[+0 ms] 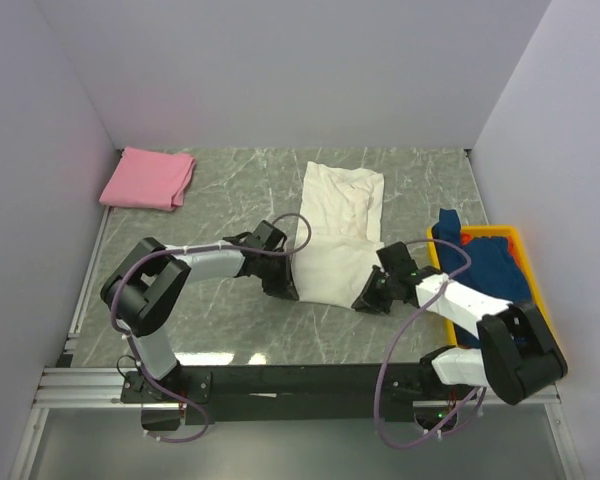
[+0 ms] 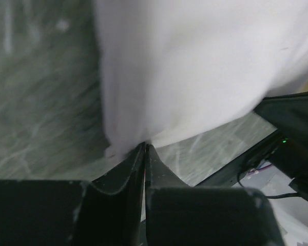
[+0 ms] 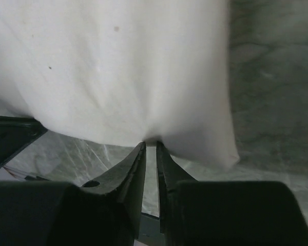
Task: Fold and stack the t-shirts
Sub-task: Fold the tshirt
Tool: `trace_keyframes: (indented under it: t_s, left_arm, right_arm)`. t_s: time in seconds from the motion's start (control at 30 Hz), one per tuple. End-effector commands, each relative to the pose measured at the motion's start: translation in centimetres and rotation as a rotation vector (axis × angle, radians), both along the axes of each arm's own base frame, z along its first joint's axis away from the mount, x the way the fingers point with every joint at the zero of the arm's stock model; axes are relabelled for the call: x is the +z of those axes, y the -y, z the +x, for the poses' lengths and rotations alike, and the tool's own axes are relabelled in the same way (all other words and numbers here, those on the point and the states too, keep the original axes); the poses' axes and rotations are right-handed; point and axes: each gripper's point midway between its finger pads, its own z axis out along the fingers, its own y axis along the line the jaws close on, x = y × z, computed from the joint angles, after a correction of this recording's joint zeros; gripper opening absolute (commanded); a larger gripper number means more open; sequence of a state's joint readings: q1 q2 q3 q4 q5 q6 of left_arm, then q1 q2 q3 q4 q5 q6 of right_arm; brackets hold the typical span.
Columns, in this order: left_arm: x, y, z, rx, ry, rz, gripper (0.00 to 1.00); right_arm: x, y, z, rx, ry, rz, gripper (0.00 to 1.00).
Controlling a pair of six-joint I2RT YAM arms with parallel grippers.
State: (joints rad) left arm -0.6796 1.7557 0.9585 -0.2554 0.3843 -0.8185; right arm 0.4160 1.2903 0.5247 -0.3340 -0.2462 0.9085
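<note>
A cream-white t-shirt (image 1: 338, 215) lies as a long folded strip across the middle of the marbled table, running from the back towards the arms. My left gripper (image 1: 286, 288) is at its near left corner. In the left wrist view the left gripper (image 2: 145, 147) is shut, with the hem of the t-shirt (image 2: 195, 66) caught at its tips. At the near right corner, my right gripper (image 1: 368, 300) has its jaws nearly together. In the right wrist view the right gripper (image 3: 150, 144) pinches the t-shirt (image 3: 118, 66), which puckers there. A pink t-shirt (image 1: 148, 178) lies folded at the back left.
A yellow bin (image 1: 523, 243) stands at the right edge of the table with a dark blue t-shirt (image 1: 485, 265) draped in it and over its rim. White walls close in the left, back and right sides. Bare table (image 1: 210, 210) lies between the pink and cream-white t-shirts.
</note>
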Motion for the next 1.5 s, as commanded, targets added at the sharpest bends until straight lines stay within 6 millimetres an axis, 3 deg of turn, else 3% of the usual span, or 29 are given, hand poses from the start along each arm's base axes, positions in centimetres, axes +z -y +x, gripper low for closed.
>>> trace_keyframes:
  t_s: [0.0, 0.17, 0.27, 0.3, 0.37, 0.4, 0.53, 0.67, 0.9, 1.07, 1.27, 1.3, 1.37, 1.4, 1.47]
  left_arm:
    - [0.6, -0.8, -0.1, 0.03, 0.018, -0.023, 0.1]
    - [1.3, -2.8, 0.8, 0.071, 0.038, -0.017, 0.1]
    - [3.8, -2.5, 2.1, 0.051, 0.107, -0.035, 0.12]
    - [4.2, -2.6, 2.2, 0.053, 0.118, -0.027, 0.22]
    - [5.1, -3.0, 3.0, 0.063, 0.16, 0.003, 0.36]
    - [5.1, -3.2, 3.2, 0.07, 0.167, 0.015, 0.49]
    - [4.0, -3.0, 3.7, 0.058, 0.145, 0.037, 0.49]
    - [1.5, -2.3, 3.3, 0.016, 0.087, 0.041, 0.48]
    - [-0.8, -1.8, 2.7, 0.011, 0.035, 0.04, 0.59]
    - [-1.8, -1.7, 2.4, 0.02, 0.0, 0.053, 0.48]
    - [-2.4, -1.6, 2.5, 0.011, -0.029, 0.069, 0.06]
    - [-2.4, -1.8, 2.4, 0.011, -0.038, 0.073, 0.01]
    - [-2.3, -2.1, 2.3, 0.024, -0.051, 0.066, 0.01]
    - [-2.3, -2.3, 2.1, 0.027, -0.061, 0.067, 0.01]
    - [-2.3, -3.4, 1.4, 0.05, -0.075, 0.076, 0.01]
  right_arm:
    - [-0.4, 2.5, -0.6, -0.086, 0.0, -0.032, 0.22]
    - [1.7, 4.3, -0.5, -0.135, 0.059, -0.037, 0.25]
    - [3.9, 4.6, -0.1, -0.129, 0.098, -0.061, 0.26]
    - [5.1, 4.7, 0.6, -0.13, 0.131, -0.07, 0.28]
    - [5.7, 6.1, 1.1, -0.16, 0.156, -0.146, 0.32]
    - [6.3, 6.3, 1.7, -0.168, 0.176, -0.156, 0.39]
    - [6.0, 6.6, 2.4, -0.167, 0.175, -0.188, 0.43]
    - [5.2, 6.9, 2.4, -0.159, 0.167, -0.211, 0.46]
    - [2.5, 6.9, 1.5, -0.132, 0.105, -0.231, 0.49]
    - [1.2, 6.2, 1.6, -0.126, 0.078, -0.219, 0.5]
    - [0.0, 5.0, 2.2, -0.09, 0.048, -0.199, 0.48]
    - [0.4, 4.6, 2.8, -0.08, 0.058, -0.193, 0.44]
    - [0.3, 4.0, 3.0, -0.056, 0.05, -0.186, 0.37]
    - [0.7, 3.4, 3.2, -0.033, 0.058, -0.177, 0.24]
    - [0.8, 2.9, 3.0, 0.0, 0.049, -0.178, 0.07]
